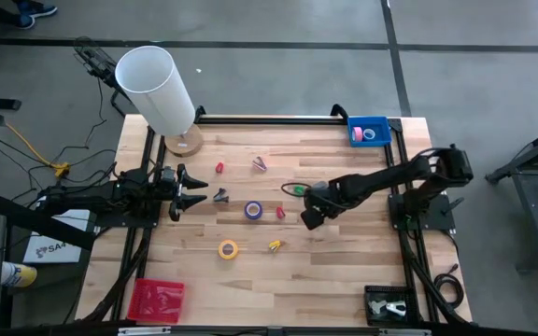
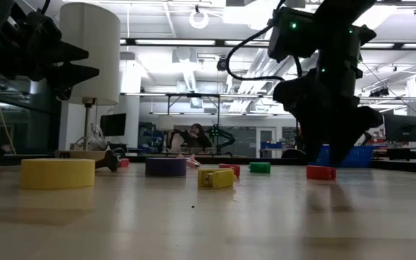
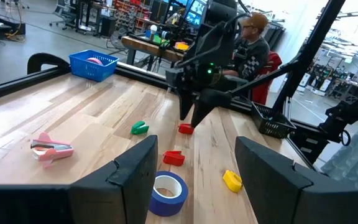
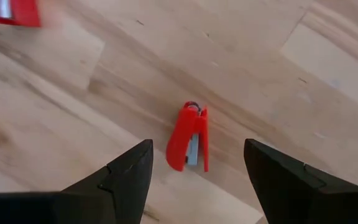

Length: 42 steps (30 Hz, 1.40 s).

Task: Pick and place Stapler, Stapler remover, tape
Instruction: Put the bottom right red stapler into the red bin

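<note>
My right gripper [image 4: 197, 146] [image 1: 310, 218] is open and points down over a small red stapler [image 4: 188, 138] [image 3: 185, 129] that lies flat on the table, one finger on either side and above it. The gripper hides this stapler in the high view. A second red stapler [image 1: 280, 213] lies beside it. The purple tape roll [image 1: 253, 211], yellow tape roll [image 1: 228, 249], yellow stapler [image 1: 275, 245], pink staple remover [image 1: 260, 164] and green piece [image 1: 294, 190] lie flat on the table. A pink tape roll [image 1: 358, 135] sits in the blue basket [image 1: 379, 122]. My left gripper [image 1: 197, 192] waits open at the left.
A white lamp [image 1: 157, 89] stands on its wooden base at the far left corner. A red tray [image 1: 155, 299] sits at the near left, a black tray [image 1: 389, 305] at the near right. Another red piece [image 1: 219, 168] and a dark piece [image 1: 220, 195] lie near my left gripper. People sit beyond the table [image 3: 253, 43].
</note>
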Motion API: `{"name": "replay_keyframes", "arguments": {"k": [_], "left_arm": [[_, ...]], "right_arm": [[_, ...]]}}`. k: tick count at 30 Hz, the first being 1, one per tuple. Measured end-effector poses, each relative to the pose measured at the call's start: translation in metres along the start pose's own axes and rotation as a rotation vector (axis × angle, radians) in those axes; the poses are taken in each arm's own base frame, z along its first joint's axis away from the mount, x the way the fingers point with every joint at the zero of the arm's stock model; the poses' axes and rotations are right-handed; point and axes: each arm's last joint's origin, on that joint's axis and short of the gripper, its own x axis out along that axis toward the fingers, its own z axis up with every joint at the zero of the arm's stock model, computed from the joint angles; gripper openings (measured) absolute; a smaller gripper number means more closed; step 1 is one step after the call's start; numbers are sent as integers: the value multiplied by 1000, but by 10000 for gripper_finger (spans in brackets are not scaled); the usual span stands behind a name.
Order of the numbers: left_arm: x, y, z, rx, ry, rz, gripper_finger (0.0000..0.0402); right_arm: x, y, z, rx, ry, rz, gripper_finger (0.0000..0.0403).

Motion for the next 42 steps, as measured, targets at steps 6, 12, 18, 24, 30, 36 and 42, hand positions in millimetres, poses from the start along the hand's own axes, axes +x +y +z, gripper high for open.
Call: {"name": "replay_keyframes", "arguments": {"k": [6, 12, 18, 24, 30, 36, 42], "left_arm": [[0, 0, 0, 0, 0, 0, 213], [0, 0, 0, 0, 0, 0, 213], [0, 0, 0, 0, 0, 0, 213], [0, 0, 0, 0, 0, 0, 213], [0, 0, 0, 0, 0, 0, 213], [0, 0, 0, 0, 0, -1, 213], [0, 0, 0, 0, 1, 0, 213]], "right_arm": [[10, 1, -2, 1, 5, -30, 243], [16, 5, -4, 3, 2, -29, 243], [17, 6, -8, -8, 1, -31, 243], [17, 9, -13, -45, -3, -34, 243], [18, 10, -17, -94, -10, -39, 243], [18, 13, -26, -171, -24, -47, 243], [18, 15, -31, -185, -64, -65, 243]]}}
